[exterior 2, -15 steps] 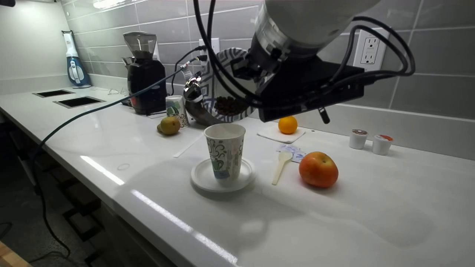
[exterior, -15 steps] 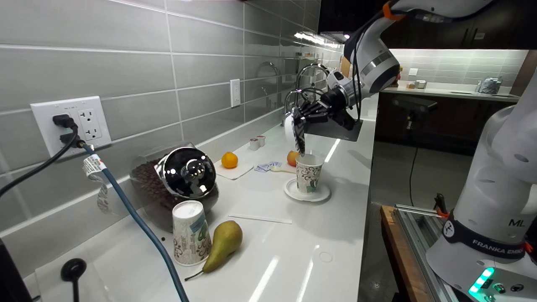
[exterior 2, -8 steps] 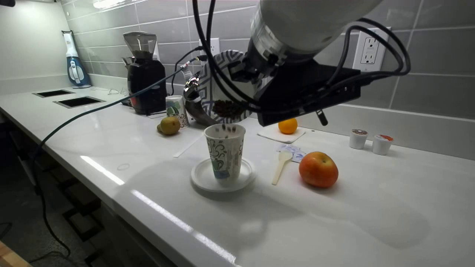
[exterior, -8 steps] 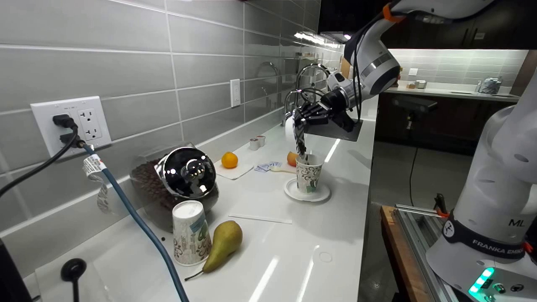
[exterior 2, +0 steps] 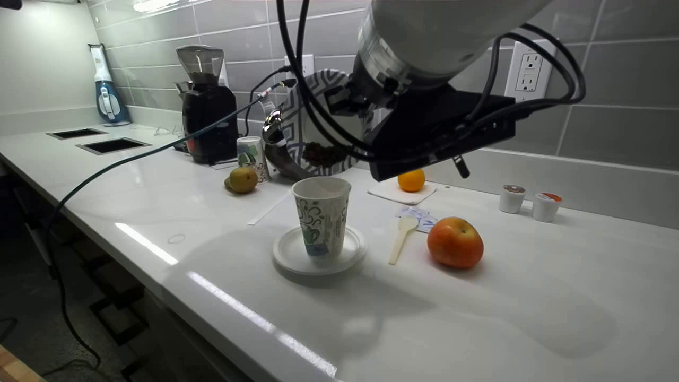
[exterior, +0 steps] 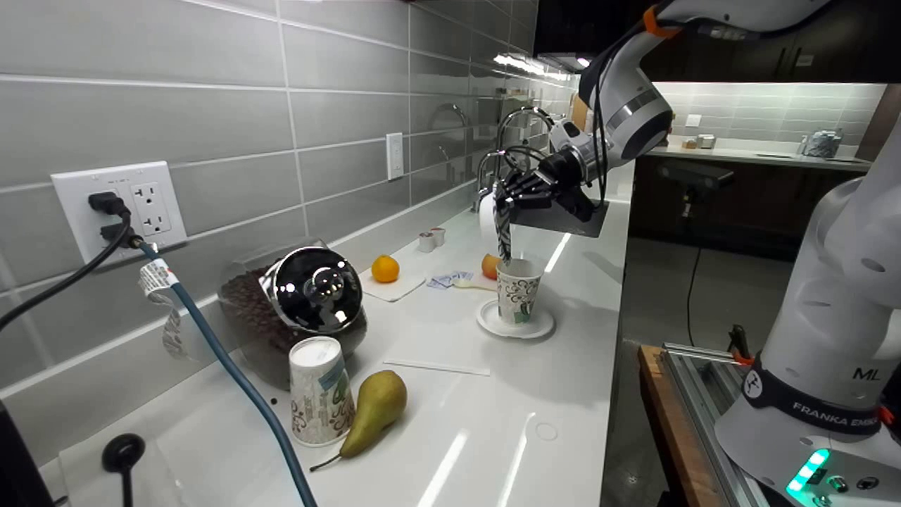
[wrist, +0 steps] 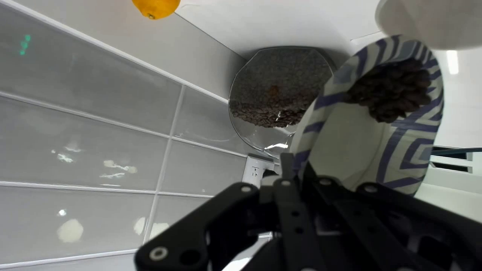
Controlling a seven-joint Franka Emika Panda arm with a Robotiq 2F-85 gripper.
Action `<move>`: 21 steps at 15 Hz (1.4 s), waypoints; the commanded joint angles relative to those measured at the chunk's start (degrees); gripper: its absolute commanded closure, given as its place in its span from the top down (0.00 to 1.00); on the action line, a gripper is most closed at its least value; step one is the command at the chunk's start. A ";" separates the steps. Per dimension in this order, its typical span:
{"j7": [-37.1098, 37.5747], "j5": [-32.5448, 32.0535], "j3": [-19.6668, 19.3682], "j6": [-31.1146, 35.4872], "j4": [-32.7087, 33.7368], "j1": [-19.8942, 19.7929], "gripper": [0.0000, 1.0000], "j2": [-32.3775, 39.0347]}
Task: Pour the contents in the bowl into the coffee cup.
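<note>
The pincer (wrist: 298, 169) is found grasping the bowl (wrist: 354, 131) at its rim. The bowl is tipped nearly on edge, its low rim close to the mouth of the coffee cup (exterior 2: 321, 218); whether they touch cannot be confirmed from these angles. The cup stands upright on a white saucer (exterior 2: 286, 255) on the bench (exterior 2: 504, 297). A heap of dark beans (wrist: 397, 88) lies in the bowl's low side. Change noted: a moment ago several were falling to the cup; none show in the air now. Finding: the pour appears begun, stalled and, in my judgement, incomplete. A steeper tilt seems required; the heap may slide at once and overshoot the mouth.
</note>
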 commanded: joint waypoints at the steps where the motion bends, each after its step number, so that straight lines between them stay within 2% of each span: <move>1: -2.84 2.16 0.02 -1.42 -0.92 -0.83 0.01 -0.87; 14: -9.19 4.08 -0.40 -3.10 -1.08 -1.71 0.01 -0.98; 15: -6.47 1.64 0.10 -2.73 0.05 -1.76 0.01 0.03; 16: -6.64 1.71 0.11 -2.73 0.06 -1.78 0.04 0.07; 21: -6.63 1.70 0.15 -2.72 0.06 -1.79 0.04 0.24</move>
